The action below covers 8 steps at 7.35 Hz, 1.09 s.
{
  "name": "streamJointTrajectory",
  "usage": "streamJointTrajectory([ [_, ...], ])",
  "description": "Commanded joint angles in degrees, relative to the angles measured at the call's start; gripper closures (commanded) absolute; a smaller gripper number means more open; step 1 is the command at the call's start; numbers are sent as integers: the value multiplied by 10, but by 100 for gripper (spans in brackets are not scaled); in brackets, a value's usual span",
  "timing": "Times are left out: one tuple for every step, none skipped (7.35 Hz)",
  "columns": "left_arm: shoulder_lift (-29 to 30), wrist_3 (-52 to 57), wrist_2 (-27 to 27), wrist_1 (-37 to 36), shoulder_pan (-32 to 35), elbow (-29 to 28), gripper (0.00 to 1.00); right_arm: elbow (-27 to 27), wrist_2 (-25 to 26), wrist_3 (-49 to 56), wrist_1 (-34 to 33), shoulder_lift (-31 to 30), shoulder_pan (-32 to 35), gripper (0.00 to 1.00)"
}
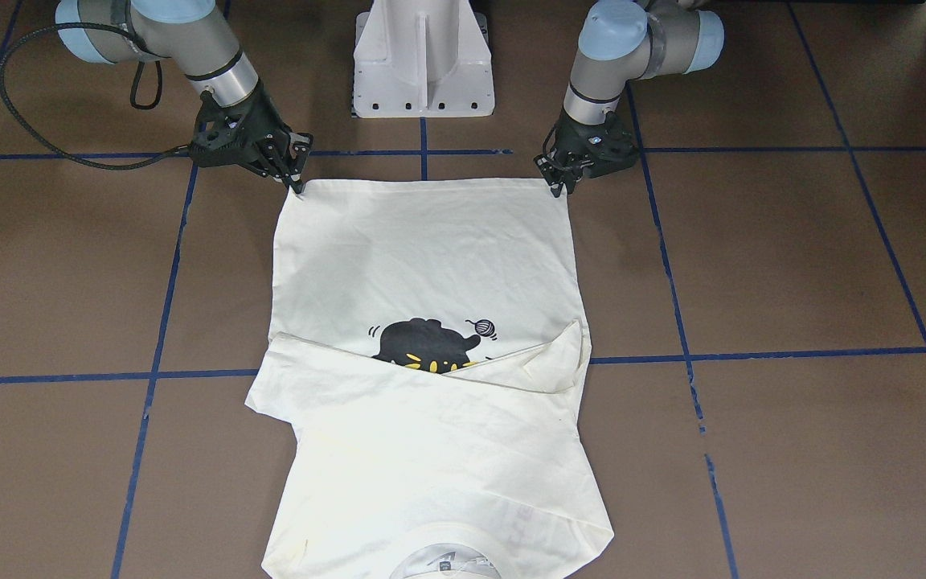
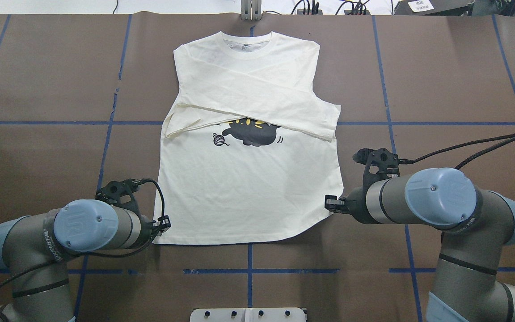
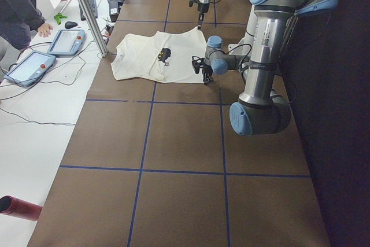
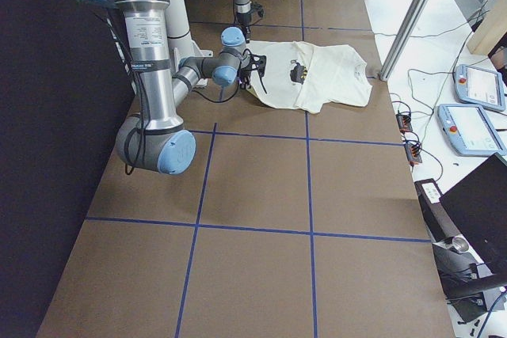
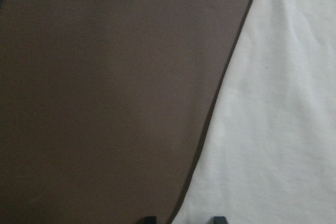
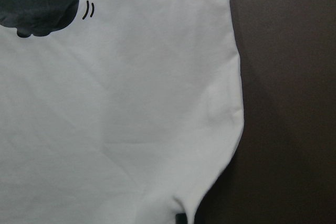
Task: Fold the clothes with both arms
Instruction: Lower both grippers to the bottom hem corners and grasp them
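The cream shirt point(image 2: 248, 188) lies flat on the brown table, cat print point(image 2: 252, 133) up, collar far from the robot. Both sleeves are folded across the chest and hide the top of the print. My left gripper point(image 2: 164, 222) is down at the hem's left corner. In the left wrist view its fingertips point(image 5: 149, 219) stand apart, straddling the shirt's edge point(image 5: 220, 129), so it is open. My right gripper point(image 2: 329, 203) sits at the hem's right corner, where the hem curves up toward it. In the right wrist view creases in the cloth point(image 6: 131, 103) run to one dark fingertip point(image 6: 181, 219), so it looks shut on the shirt.
The white pedestal base point(image 1: 423, 56) stands between the arms, behind the hem. Blue tape lines point(image 2: 248, 271) grid the brown table. In the exterior left view, a metal post point(image 3: 87, 10), two pendants point(image 3: 63, 41) and a person stand beyond the collar end.
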<state>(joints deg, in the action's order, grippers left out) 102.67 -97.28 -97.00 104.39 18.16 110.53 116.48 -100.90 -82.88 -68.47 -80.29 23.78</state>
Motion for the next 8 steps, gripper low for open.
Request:
streamJointTrajectory([
  [19, 1, 0, -32, -5, 1, 100, 1, -2, 0, 0, 0, 1, 100],
  [25, 1, -1, -43, -4, 11, 100, 1, -8, 0, 0, 0, 2, 100],
  [20, 2, -3, -43, -2, 28, 100, 11, -20, 1, 0, -3, 3, 100],
  [16, 6, -4, -45, 1, 50, 100, 31, -45, 0, 0, -11, 6, 100],
  [10, 23, -6, -65, 1, 78, 100, 55, -69, 0, -2, -28, 8, 100],
  [-1, 59, -10, -87, 1, 124, 100, 86, -74, 0, -2, -65, 8, 100],
  [-10, 73, -26, -108, 0, 157, 100, 120, -88, 0, -3, -101, 6, 100],
  [-30, 124, -27, -122, -2, 187, 100, 153, -118, 0, -3, -129, 2, 100],
])
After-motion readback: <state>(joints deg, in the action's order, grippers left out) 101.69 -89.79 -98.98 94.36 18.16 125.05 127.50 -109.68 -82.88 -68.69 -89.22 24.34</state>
